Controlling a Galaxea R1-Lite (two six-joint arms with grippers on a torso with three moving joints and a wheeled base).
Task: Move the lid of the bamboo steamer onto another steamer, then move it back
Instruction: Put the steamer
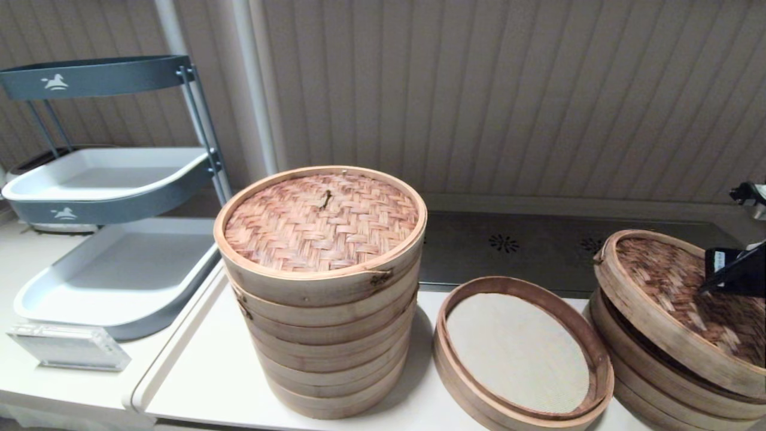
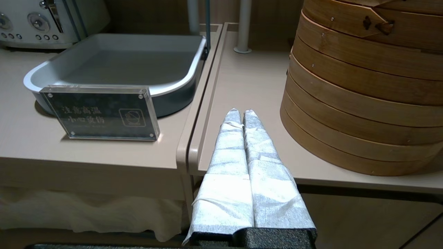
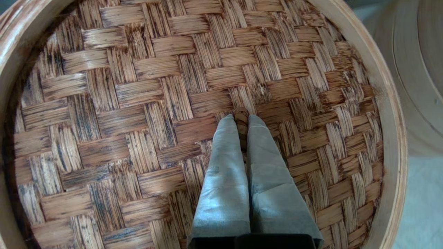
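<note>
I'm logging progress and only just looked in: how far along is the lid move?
Early or late is unclear. The right hand is shut on the centre knot of the bamboo steamer lid, tilted over its stack. The low steamer is uncovered. The left hand is parked, shut.

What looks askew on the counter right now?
The bamboo steamer lid sits tilted on the right-hand stack, its left edge raised with a dark gap beneath. The right hand is pinching its centre knot, so the tilt looks like lowering. The left hand is parked, shut.
</note>
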